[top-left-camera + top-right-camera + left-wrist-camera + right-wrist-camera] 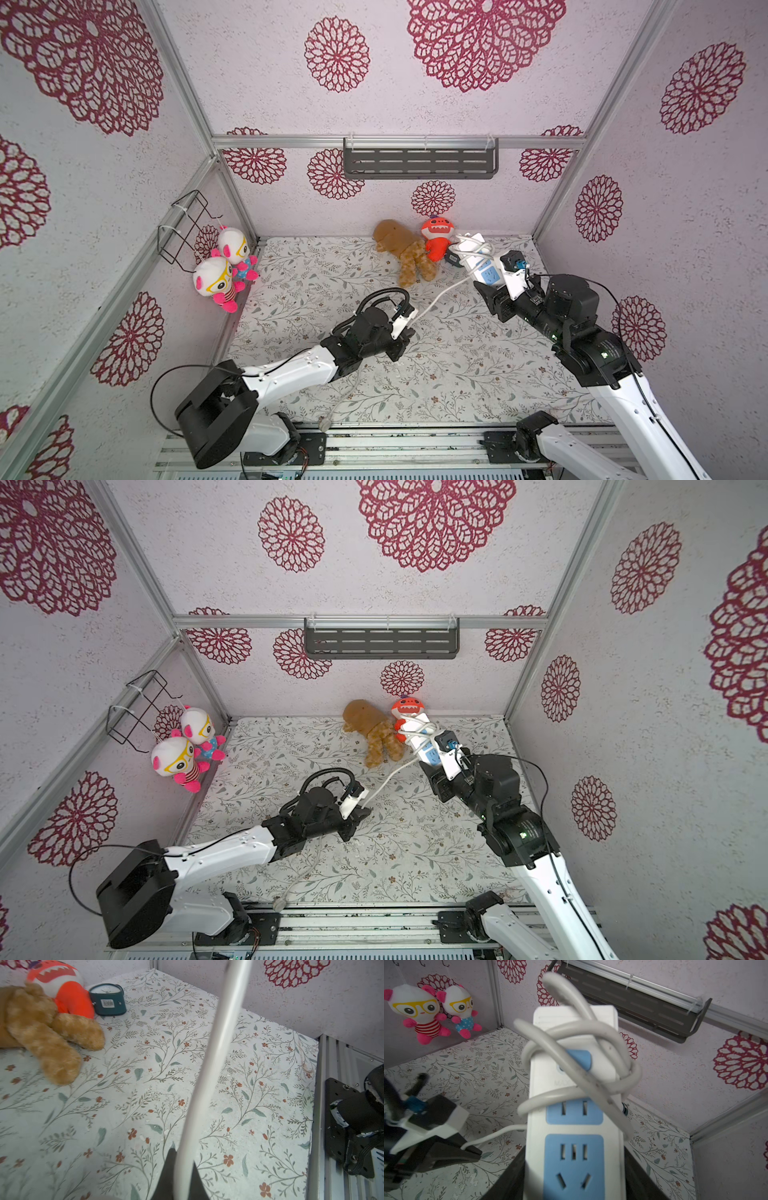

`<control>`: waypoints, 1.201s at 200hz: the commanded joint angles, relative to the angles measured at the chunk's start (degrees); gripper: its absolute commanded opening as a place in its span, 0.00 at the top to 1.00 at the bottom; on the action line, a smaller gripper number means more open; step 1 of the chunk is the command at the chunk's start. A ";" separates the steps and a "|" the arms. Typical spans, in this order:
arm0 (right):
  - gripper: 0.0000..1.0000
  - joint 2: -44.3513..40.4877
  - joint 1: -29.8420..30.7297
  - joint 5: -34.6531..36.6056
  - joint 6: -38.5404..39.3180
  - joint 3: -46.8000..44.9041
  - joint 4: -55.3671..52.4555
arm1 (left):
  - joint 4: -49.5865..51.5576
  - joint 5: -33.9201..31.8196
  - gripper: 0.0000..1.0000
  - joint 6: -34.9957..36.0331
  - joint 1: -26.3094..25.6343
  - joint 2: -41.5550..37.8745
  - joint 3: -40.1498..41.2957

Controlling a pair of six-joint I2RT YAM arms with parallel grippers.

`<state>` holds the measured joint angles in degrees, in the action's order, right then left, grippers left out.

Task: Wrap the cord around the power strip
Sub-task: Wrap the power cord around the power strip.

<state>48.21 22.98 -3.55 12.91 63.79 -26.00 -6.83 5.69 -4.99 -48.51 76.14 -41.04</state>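
The white power strip (486,272) (430,756) (575,1126), with light-blue socket faces, is lifted off the table at the back right. My right gripper (494,291) (434,771) (575,1157) is shut on its near end. Several loops of the white cord (571,1030) lie around its far half. From there the cord (440,297) (388,779) (214,1059) runs taut down to my left gripper (405,338) (361,812) (182,1159), which is shut on it mid-table. Slack trails under the left arm to the plug (325,424) (279,904) at the front edge.
A brown plush (405,253), an orange shark plush (436,239) and a dark teal alarm clock (108,999) lie at the back by the strip. Two dolls (224,270) hang below a wire basket (183,228) on the left wall. A grey shelf (419,162) is on the back wall.
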 commanded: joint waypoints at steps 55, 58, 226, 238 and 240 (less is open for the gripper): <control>1.00 2.43 -3.30 -4.42 0.99 -2.65 2.72 | 21.75 -12.97 1.00 12.93 -3.30 -13.03 -6.52; 1.00 2.55 -3.30 -4.51 1.03 -2.76 2.65 | 22.54 -12.66 1.00 13.75 -3.65 -13.04 -7.41; 1.00 3.38 5.12 -24.15 0.19 -17.62 8.77 | 55.56 -0.86 1.00 47.68 -6.48 4.08 -55.29; 1.00 2.31 5.33 -27.56 0.01 -18.76 10.12 | 56.89 1.42 1.00 48.24 -3.86 5.64 -57.84; 1.00 2.15 5.32 -28.09 -0.05 -19.00 10.40 | 57.20 1.93 1.00 48.46 -3.43 5.90 -58.24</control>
<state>52.84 27.92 -24.01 12.40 45.76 -20.80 46.83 1.89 39.09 -56.49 80.16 -93.91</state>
